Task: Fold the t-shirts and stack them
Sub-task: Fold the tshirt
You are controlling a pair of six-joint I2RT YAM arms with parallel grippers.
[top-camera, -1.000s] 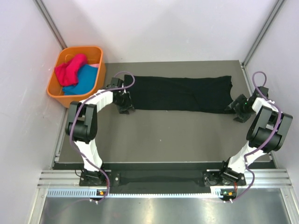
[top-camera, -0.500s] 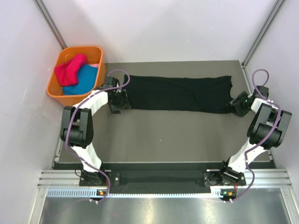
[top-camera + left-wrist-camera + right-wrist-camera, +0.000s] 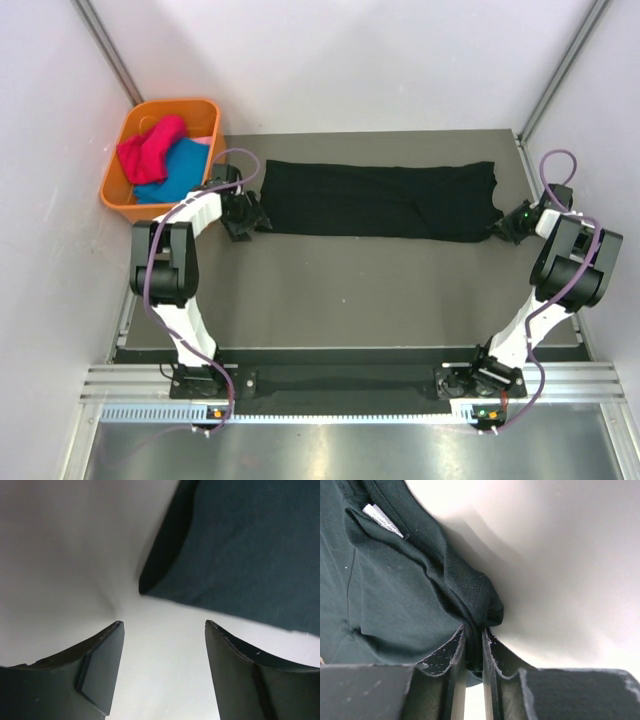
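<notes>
A black t-shirt [image 3: 380, 200] lies folded into a long strip across the far half of the table. My right gripper [image 3: 505, 229] is shut on the strip's near right corner; the right wrist view shows bunched black cloth [image 3: 470, 592] pinched between its fingers, with a white label [image 3: 382, 520] further up. My left gripper [image 3: 245, 217] stands open just off the strip's left end, nothing between its fingers [image 3: 100, 665]. The shirt's corner [image 3: 240, 550] lies ahead of it in the left wrist view. A magenta-pink t-shirt [image 3: 148, 146] and a teal-blue one [image 3: 180, 170] lie in the basket.
An orange plastic basket [image 3: 112, 187] stands at the table's far left corner, close to the left arm. The grey table [image 3: 360, 290] stretches between the shirt and the arm bases. Walls stand close on both sides.
My left gripper backed off leftward from the shirt's left end and opened wider. My right gripper moved in onto the shirt's right corner and shut on it.
</notes>
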